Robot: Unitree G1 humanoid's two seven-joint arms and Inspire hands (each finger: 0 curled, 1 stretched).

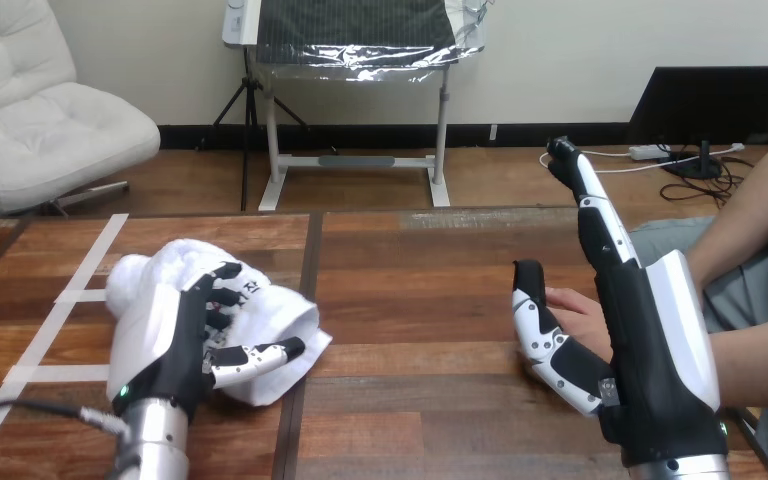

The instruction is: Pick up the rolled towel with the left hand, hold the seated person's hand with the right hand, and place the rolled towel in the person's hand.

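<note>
- Rolled towel (270, 305) lies on the left part of the tabletop (420, 290), white and bunched. It appears to rest on the wood, just right of the white tape lines (88, 262).
- Left hand (170, 345) sits over the towel's near-left side. Its fingers curl down into the cloth from above and its thumb lies along the near edge, so it is closed on the towel from two sides.
- Right hand (655, 330) stands on edge at the right, fingers straight and pointing far and up, thumb spread toward the left. It grips nothing.
- The person's hand (580, 312) rests low at the right, its fingertips showing between that thumb and the palm. I cannot tell whether the two touch; nothing is curled round it.
- Step in hand, as I judge it: releasing the towel, with the right hand placed to take the person's hand.
- To do it well, open thumb and fingers until the whole roll is free, not just its outer layer. Loose cloth may unroll or slip as the hand draws back.
- Leave the towel on the wood and draw the hand back.
- The right hand should close gently round the person's hand and steady it, palm up, ahead of the towel.
- Risk: the loose towel corner by the thumb may drag along the tabletop.
</note>
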